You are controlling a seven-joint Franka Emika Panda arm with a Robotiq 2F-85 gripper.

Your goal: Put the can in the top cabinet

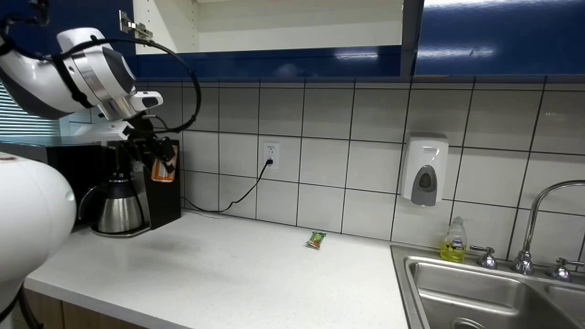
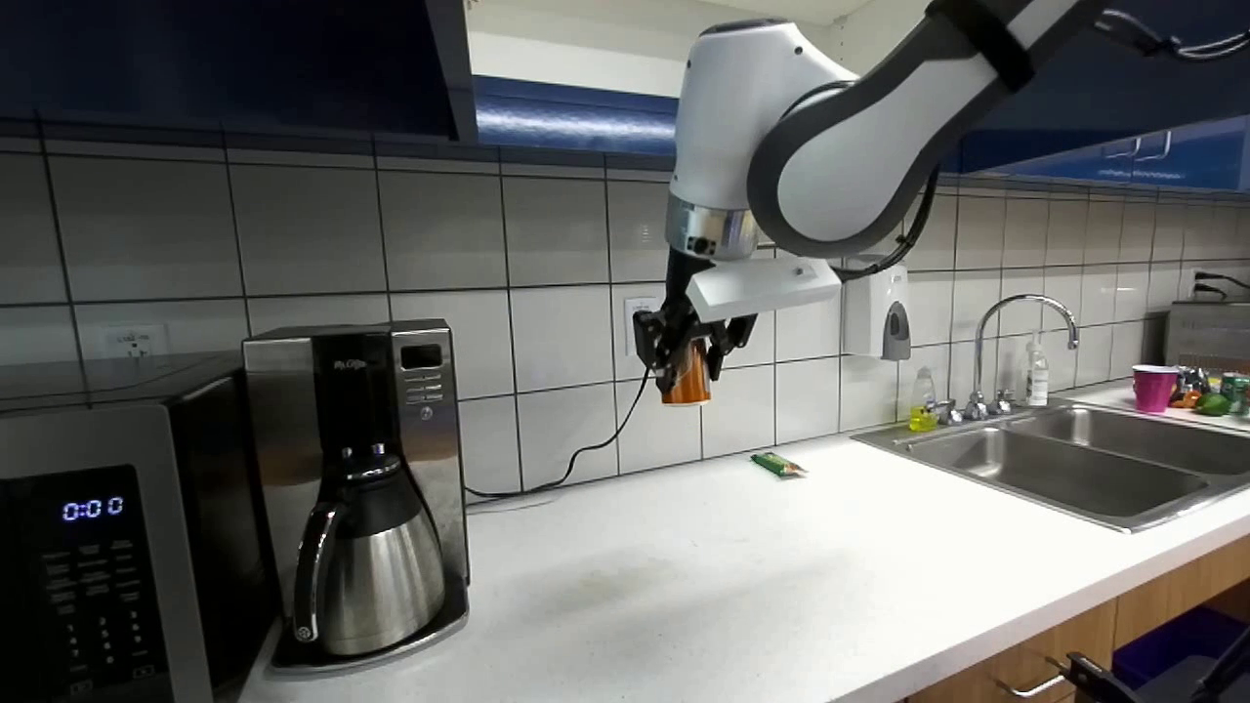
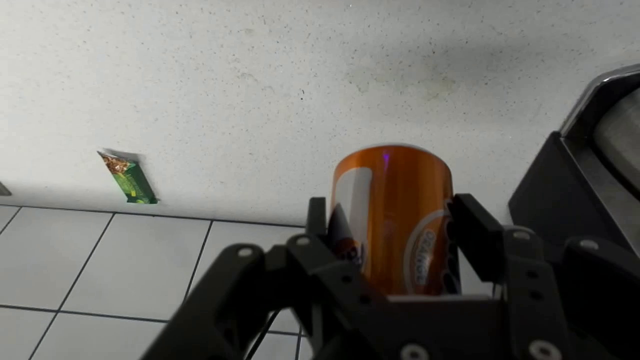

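The orange can (image 3: 400, 190) is held between both fingers of my gripper (image 3: 390, 215), which touch it on two sides in the wrist view. Its label reads "ORANGE". The can also shows in both exterior views (image 1: 163, 172) (image 2: 687, 381), in the air well above the counter, hanging below the gripper and slightly tilted. The top cabinet (image 1: 269, 63) is open, above and to the right of my gripper in an exterior view, with its pale interior showing. Its blue bottom edge also shows in an exterior view (image 2: 566, 115), partly hidden behind the arm.
A coffee machine (image 2: 427, 391) with a steel pot (image 2: 386, 586) stands on the counter (image 2: 625, 625) beside a microwave (image 2: 88, 547). A green wrapper (image 1: 316, 240) lies near the wall. A soap dispenser (image 1: 425, 169) hangs above the sink (image 1: 466, 292). The opened blue door (image 1: 91, 16) is behind the arm.
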